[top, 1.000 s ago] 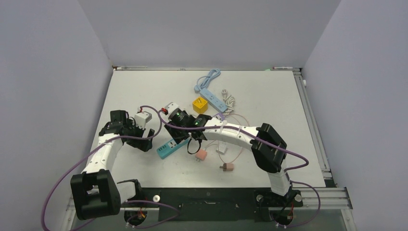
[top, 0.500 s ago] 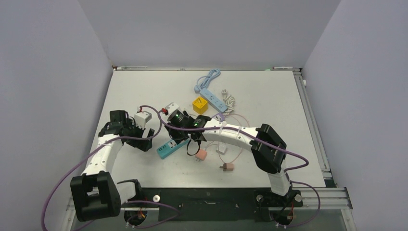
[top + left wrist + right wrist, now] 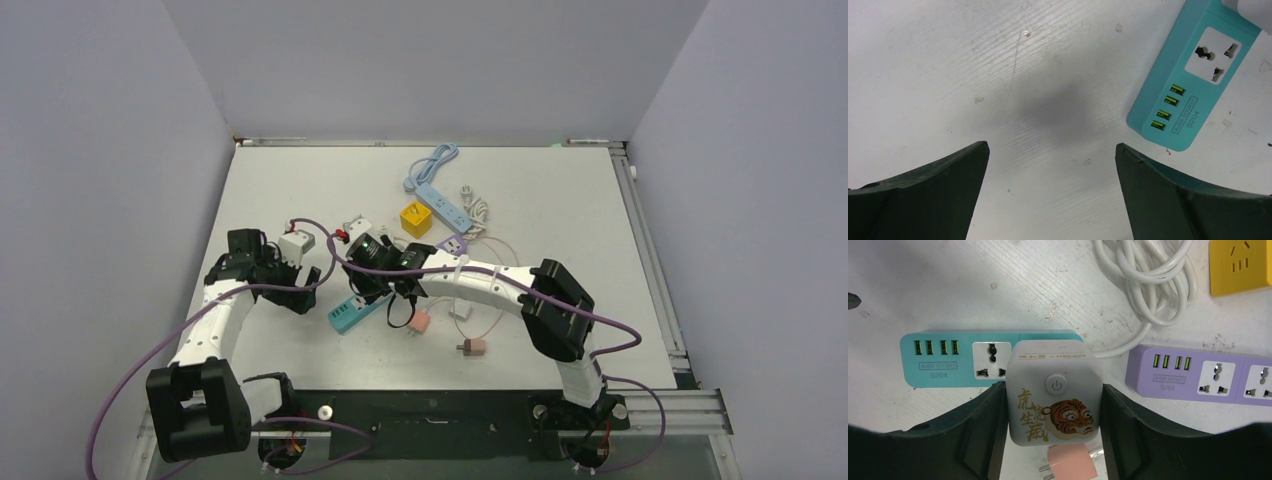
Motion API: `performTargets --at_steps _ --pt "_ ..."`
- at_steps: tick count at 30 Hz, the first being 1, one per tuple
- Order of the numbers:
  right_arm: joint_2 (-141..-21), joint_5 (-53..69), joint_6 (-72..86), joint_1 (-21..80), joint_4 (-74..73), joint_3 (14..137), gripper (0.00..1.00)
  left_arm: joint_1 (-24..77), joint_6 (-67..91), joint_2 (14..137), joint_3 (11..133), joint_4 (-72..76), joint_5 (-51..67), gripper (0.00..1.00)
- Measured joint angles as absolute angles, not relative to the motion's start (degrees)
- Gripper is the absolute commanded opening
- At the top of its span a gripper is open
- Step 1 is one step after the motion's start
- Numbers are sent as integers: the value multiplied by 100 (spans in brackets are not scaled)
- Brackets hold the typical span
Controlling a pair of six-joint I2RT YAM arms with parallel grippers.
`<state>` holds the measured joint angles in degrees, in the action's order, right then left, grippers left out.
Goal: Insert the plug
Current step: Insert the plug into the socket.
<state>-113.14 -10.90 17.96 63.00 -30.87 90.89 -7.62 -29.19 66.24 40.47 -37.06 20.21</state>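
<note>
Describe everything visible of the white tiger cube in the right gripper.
The white tiger cube looks like matte plastic with rounded corners: a round power button, a tiger cartoon, gold characters. The right gripper clamps its two sides. It sits over the teal strip, beside the one visible socket; whether its prongs are in, I cannot tell.

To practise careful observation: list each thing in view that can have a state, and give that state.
teal power strip: visible socket and USB ports empty.
tiger adapter: gripped over the teal power strip; seated or not, cannot tell.
right pincer: shut on tiger adapter.
left pincer: open, empty.
purple power strip: visible sockets empty.
yellow socket cube: empty.
pink plug: loose, unplugged.
</note>
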Motion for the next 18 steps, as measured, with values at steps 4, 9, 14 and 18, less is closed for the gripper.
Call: performTargets --at_steps 4,9,14,18 --pt "-11314 -1118 1848 6307 -3092 9089 5 -762 -2919 6615 4047 -3706 2023 96" --pt "-11391 -1118 1852 6307 -3089 9091 5 -762 -2917 6565 4047 -3706 2034 96" --pt "-11465 -1120 1844 6307 -3050 9096 5 -762 -2912 6532 4047 -3706 2045 96" --pt "-11472 -1120 1846 6307 -3044 9096 5 -762 -2867 6530 4047 -3706 2078 96"
